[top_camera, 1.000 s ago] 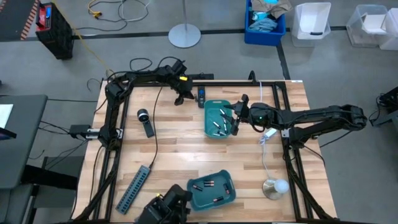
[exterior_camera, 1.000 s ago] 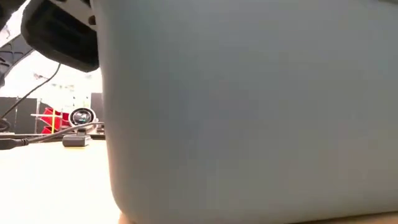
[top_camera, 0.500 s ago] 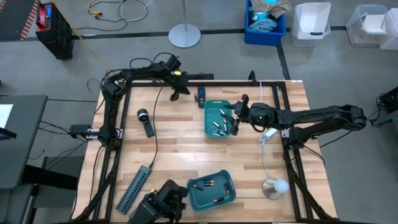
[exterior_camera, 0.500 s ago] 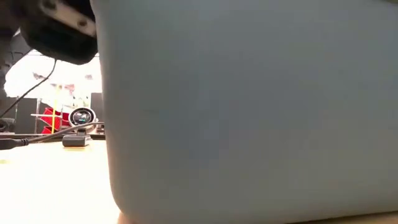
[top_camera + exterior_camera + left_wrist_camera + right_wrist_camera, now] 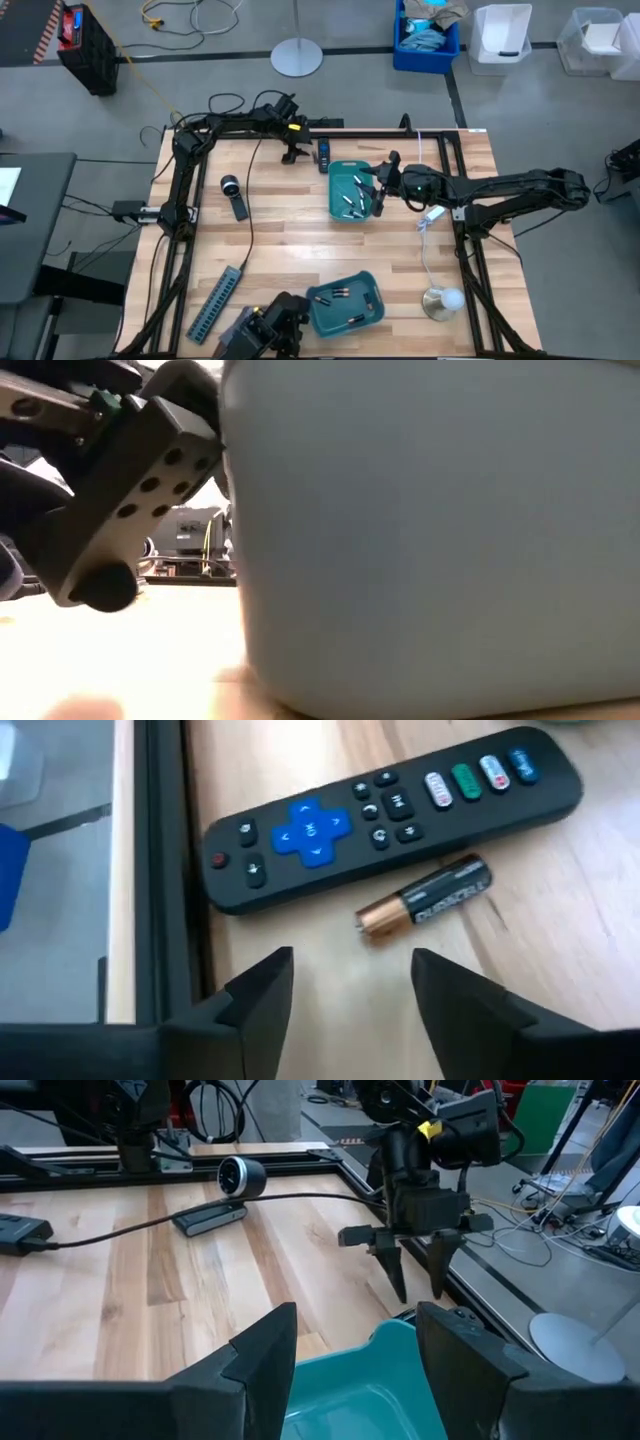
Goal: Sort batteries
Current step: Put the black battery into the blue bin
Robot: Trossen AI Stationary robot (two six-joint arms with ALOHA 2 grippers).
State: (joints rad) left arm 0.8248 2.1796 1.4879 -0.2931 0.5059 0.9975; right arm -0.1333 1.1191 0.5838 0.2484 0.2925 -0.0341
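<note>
Wooden slats run across the table [image 5: 270,240], and the landmark is the black remote [image 5: 390,815] at its far edge. Just beside the remote, on the near side, lies a loose Duracell battery [image 5: 428,906], flat on the wood, its long axis almost parallel to the remote, copper end pointing toward the end with the blue direction pad. Left gripper [image 5: 350,982] hangs right over that battery, fingers spread, nothing between them; the right wrist view shows the fingers [image 5: 392,1273] pointing down at a slant. Past the remote's other end sits the upper teal tray [image 5: 352,192] with several batteries [image 5: 349,203] lying at mixed angles. Right gripper [image 5: 355,1342] hovers at that tray's rim on the side away from the remote, fingers apart and empty. Well away from the remote, at the near edge, a second teal tray [image 5: 345,302] holds a few more batteries [image 5: 332,294], mostly lying crosswise.
</note>
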